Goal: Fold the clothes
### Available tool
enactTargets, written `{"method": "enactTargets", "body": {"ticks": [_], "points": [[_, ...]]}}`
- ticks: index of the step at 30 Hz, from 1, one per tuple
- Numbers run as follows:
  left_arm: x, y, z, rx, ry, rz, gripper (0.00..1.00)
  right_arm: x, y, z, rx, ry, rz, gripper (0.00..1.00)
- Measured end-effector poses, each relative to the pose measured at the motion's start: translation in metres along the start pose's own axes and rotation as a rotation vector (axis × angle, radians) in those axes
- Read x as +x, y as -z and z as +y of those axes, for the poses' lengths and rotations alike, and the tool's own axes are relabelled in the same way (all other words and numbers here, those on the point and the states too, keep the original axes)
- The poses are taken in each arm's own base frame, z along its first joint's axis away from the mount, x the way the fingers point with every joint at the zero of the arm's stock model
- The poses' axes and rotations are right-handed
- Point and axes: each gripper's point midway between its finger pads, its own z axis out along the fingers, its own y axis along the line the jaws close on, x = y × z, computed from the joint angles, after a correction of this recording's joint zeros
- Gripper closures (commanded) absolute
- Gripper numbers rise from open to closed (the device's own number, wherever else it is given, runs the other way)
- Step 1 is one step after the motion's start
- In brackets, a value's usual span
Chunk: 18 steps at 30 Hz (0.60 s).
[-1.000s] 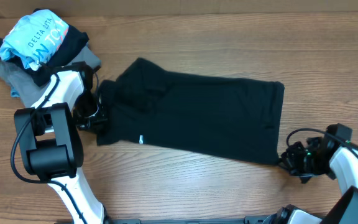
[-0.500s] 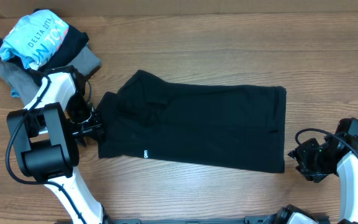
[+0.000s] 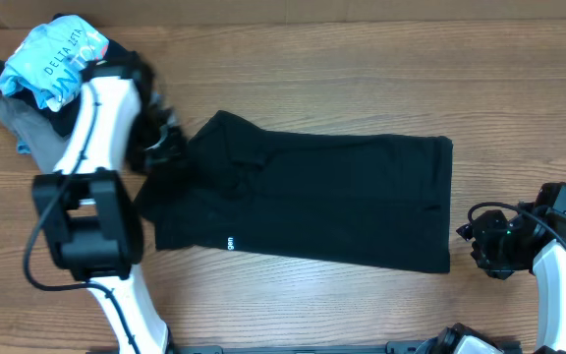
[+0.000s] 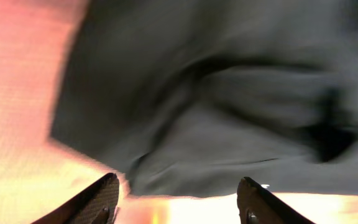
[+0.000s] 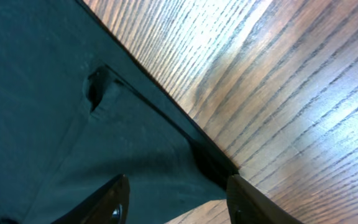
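Observation:
The clothes, one black garment with small white logo text near its front hem, lie spread flat across the middle of the table. My left gripper hovers blurred over the garment's back left corner, open, nothing between its fingers. In the left wrist view the black fabric fills the upper frame above the open gripper. My right gripper sits just right of the garment's front right corner, open. In the right wrist view that corner lies flat on the wood ahead of the open gripper.
A pile at the back left holds a light-blue printed shirt on a grey garment. Bare wooden table surrounds the black garment. The left arm's base stands at the front left.
Both grippers have opened and let go of the garment, which now lies flat. The left arm has lifted and swung toward the back; the right gripper has drawn slightly right.

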Motion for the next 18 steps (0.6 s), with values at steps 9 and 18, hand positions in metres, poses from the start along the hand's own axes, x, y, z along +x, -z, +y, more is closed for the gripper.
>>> {"method": "enactTargets", "body": {"ticks": [9, 18], "points": [[-0.011, -0.019, -0.119, -0.021, -0.434, -0.121, 0.44, -0.001, 0.0, 0.001, -0.006, 0.004, -0.004, 0.42], [0.006, -0.031, -0.129, -0.091, -0.508, -0.074, 0.53, -0.002, 0.0, 0.002, -0.007, 0.005, -0.006, 0.42]]}}
